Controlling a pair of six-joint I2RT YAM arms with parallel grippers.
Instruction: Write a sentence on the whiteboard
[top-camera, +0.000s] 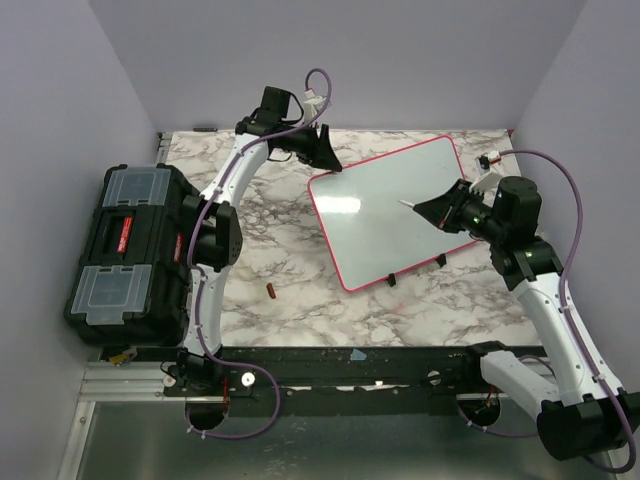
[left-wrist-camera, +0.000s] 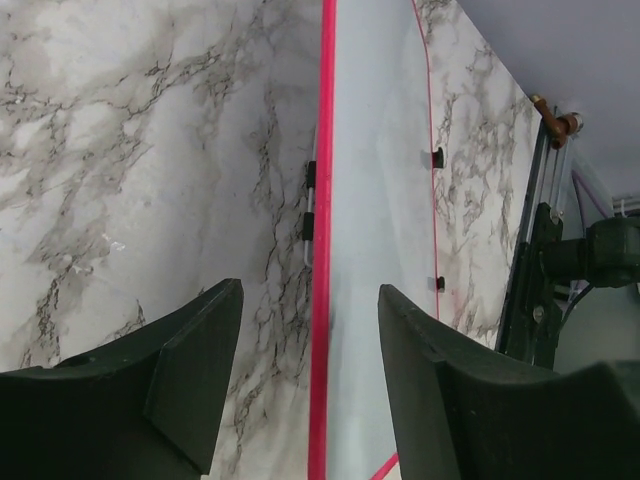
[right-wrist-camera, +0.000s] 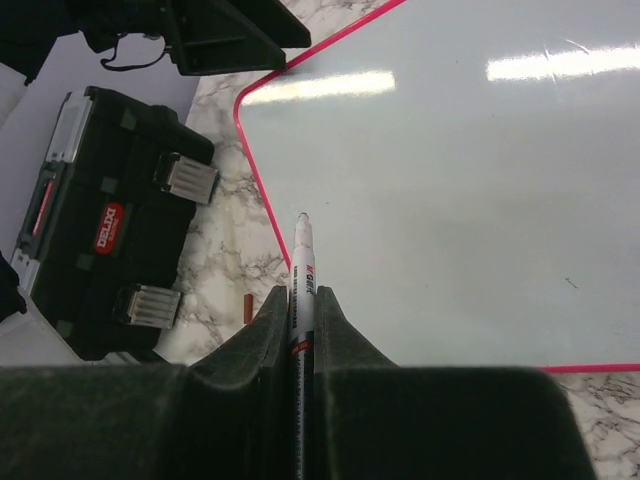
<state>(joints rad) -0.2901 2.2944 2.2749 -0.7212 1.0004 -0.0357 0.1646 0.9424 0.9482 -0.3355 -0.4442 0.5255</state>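
The whiteboard (top-camera: 385, 215) lies tilted on the marble table, white with a pink-red rim. Its surface shows no lettering, so the sentence is not in view. My right gripper (top-camera: 428, 209) is shut on a white marker (top-camera: 408, 204) with its bare tip pointing over the board's middle. The right wrist view shows the marker (right-wrist-camera: 304, 255) clamped between the fingers (right-wrist-camera: 265, 330) above the board (right-wrist-camera: 450, 190). The tip does not touch. My left gripper (top-camera: 326, 156) is open at the board's far-left corner. In its wrist view the jaws straddle the rim (left-wrist-camera: 323, 200), and the gripper (left-wrist-camera: 310, 300) holds nothing.
A black toolbox (top-camera: 130, 250) stands at the table's left edge and also shows in the right wrist view (right-wrist-camera: 100, 250). A small red-brown cap (top-camera: 271, 291) lies on the marble near the front. Two black clips (top-camera: 392, 280) sit on the board's near edge.
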